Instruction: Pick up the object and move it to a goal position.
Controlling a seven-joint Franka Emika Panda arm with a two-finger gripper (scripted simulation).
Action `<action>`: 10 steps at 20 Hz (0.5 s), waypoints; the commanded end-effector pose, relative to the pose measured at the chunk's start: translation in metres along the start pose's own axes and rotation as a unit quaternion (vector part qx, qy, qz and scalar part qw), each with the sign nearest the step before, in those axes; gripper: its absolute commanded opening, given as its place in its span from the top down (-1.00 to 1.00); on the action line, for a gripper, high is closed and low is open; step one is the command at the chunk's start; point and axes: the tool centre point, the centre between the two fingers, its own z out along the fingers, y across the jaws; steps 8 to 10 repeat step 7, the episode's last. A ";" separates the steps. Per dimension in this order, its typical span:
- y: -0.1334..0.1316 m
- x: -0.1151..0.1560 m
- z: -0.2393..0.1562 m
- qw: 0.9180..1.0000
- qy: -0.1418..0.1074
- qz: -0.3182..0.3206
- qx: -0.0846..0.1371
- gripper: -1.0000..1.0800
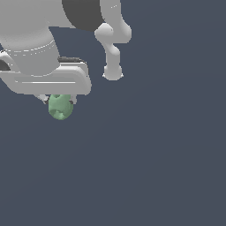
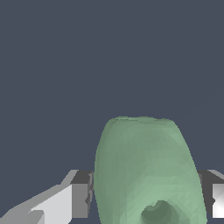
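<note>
Carrying the object, clamped in the gripper.

Exterior view: gripper (image 1: 60,99) closed around pale green object (image 1: 60,107), hanging just under the white hand, no goal marker visible. Wrist view: object (image 2: 146,170) pinched between both fingers (image 2: 81,194), touching each side. Best kept firmly squeezed and moved smoothly, avoiding jerks that could slip the lumpy blob.

I saw the object (image 1: 60,107), a pale green, matte, lumpy egg with a round dimple, sitting between the gripper (image 1: 59,99) fingers (image 2: 81,199), protruding just below the white hand.
</note>
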 end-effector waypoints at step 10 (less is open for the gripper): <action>0.006 0.003 -0.007 1.000 0.000 0.000 0.000 1.00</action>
